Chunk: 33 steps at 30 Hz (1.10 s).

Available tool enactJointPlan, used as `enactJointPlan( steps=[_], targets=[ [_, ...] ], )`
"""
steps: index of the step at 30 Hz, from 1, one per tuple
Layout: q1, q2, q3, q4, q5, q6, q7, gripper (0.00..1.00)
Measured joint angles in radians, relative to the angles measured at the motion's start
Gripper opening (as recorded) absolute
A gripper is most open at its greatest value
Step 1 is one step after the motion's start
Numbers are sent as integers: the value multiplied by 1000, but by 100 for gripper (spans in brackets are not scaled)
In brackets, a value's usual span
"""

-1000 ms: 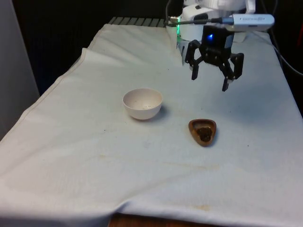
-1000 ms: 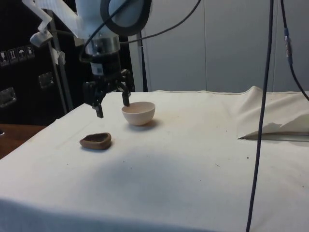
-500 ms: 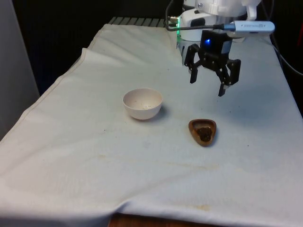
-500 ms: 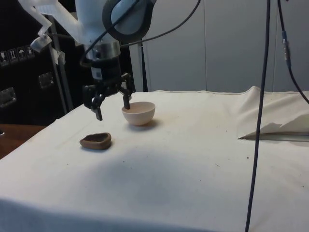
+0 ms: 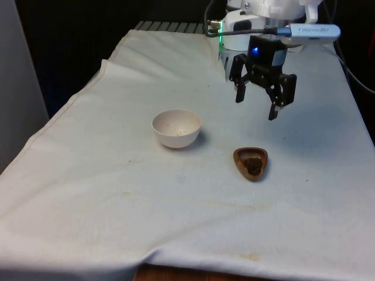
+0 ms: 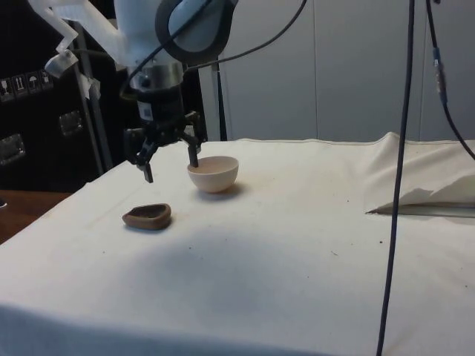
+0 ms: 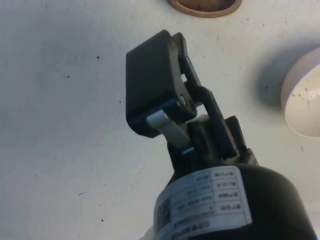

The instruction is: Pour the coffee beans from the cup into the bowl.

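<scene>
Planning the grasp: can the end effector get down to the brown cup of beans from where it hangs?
Probably yes. The end effector hangs open above the cloth, beyond the brown cup; nothing stands between them, and the white bowl sits off to the side.

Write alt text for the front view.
A black gripper hangs with its jaws open above a white-clothed table, holding nothing. Below it sits a small brown cup of coffee beans, with a white bowl standing apart toward the front view's left.
</scene>
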Motion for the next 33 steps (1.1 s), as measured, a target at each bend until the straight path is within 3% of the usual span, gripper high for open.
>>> enactJointPlan(
  steps=[20, 33],
  targets=[
    [0, 79, -9, 15, -1, 69, 130, 100],
    [0, 110, -17, 28, -1, 69, 202, 100]
  ],
)
